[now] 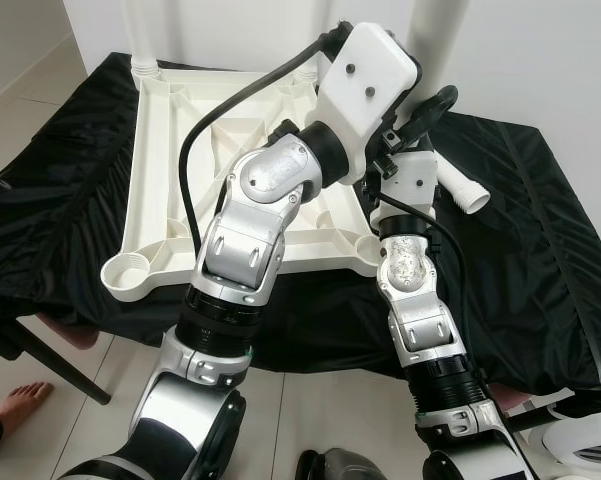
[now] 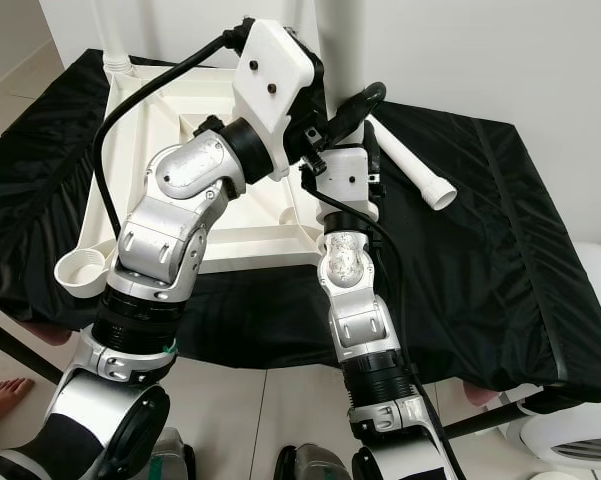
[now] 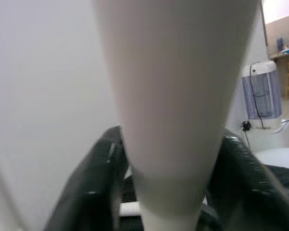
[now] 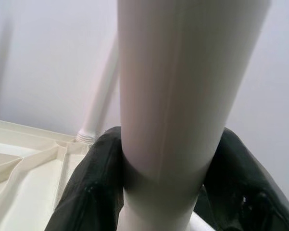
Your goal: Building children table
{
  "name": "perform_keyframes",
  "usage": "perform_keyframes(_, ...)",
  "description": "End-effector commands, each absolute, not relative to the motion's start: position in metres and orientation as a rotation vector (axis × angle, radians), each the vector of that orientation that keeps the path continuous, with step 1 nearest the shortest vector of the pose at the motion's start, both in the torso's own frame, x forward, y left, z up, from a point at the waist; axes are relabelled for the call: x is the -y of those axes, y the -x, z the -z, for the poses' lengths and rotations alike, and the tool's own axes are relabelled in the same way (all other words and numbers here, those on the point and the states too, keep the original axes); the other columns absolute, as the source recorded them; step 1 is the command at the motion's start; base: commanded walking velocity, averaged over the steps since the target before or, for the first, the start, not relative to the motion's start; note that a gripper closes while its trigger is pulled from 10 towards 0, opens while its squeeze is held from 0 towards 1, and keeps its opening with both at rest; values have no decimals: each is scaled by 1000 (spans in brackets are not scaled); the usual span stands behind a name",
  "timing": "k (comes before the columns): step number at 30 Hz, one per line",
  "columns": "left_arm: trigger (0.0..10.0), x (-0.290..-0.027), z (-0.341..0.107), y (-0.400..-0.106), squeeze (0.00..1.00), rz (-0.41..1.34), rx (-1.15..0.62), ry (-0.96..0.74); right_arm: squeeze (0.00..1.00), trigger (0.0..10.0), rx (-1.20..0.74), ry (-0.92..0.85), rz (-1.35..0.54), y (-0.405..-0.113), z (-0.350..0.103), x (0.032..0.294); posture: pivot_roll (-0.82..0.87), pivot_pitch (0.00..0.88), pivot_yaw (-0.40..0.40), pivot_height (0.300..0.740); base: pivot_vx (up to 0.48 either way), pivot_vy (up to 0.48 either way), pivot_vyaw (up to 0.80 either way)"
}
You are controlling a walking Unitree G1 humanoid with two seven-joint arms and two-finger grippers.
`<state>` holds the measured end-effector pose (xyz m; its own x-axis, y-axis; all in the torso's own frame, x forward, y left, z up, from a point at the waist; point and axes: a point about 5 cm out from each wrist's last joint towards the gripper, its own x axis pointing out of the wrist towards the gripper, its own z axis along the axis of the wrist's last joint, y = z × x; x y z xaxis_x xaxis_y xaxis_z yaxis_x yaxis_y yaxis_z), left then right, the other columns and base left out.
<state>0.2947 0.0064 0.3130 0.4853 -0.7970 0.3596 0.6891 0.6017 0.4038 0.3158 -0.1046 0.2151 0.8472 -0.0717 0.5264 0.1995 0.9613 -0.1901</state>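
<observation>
A white plastic tabletop (image 1: 160,190) lies upside down on a black cloth (image 1: 540,260). One white leg (image 1: 143,30) stands in its far left corner. A second upright leg (image 1: 440,30) rises at the far right corner, and both grippers hold another leg. In the left wrist view my left gripper (image 3: 168,202) is shut on this leg (image 3: 178,96), a black finger (image 3: 94,183) on each side. In the right wrist view my right gripper (image 4: 168,202) is shut on the same leg (image 4: 182,72) just above its base. A loose leg (image 1: 460,185) lies on the cloth to the right.
Round leg sockets sit open at the near left corner (image 1: 128,272) and near right corner (image 1: 365,250). A person's bare foot (image 1: 20,405) rests on the tiled floor at lower left. A white appliance (image 1: 590,450) stands at lower right.
</observation>
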Motion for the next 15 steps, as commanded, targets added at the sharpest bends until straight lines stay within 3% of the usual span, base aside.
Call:
perform_keyframes(1,10000,-17,-318,-304,1000,642,538,-54,0,4118,585,214,223,-314,-222,118,101,0,-83,740,0,0,0)
perform_keyframes(2,10000,-17,-318,-304,1000,642,538,-54,0,4118,585,214,223,-314,-222,118,101,0,-83,740,0,0,0)
perform_keyframes(3,10000,-19,-319,-304,1000,650,540,-34,0,9294,586,212,227,-315,-222,119,102,0,-82,740,0,0,0)
perform_keyframes(4,10000,-19,-320,-303,1000,658,544,-29,0,10000,585,210,232,-315,-222,119,102,0,-80,740,0,0,0)
perform_keyframes(12,10000,-14,-320,-295,1000,735,544,-39,0,10000,542,188,259,-318,-218,124,102,0,-77,740,0,0,0)
perform_keyframes(13,10000,-12,-319,-293,90,758,542,-35,0,10000,538,183,262,-319,-218,124,103,0,-76,740,0,0,0)
perform_keyframes(14,10000,-12,-319,-293,90,758,542,-35,0,10000,538,183,262,-319,-218,124,103,0,-76,740,0,0,0)
perform_keyframes(15,10000,-10,-318,-291,0,779,540,-29,0,10000,534,171,261,-319,-217,124,103,0,-75,740,0,0,0)
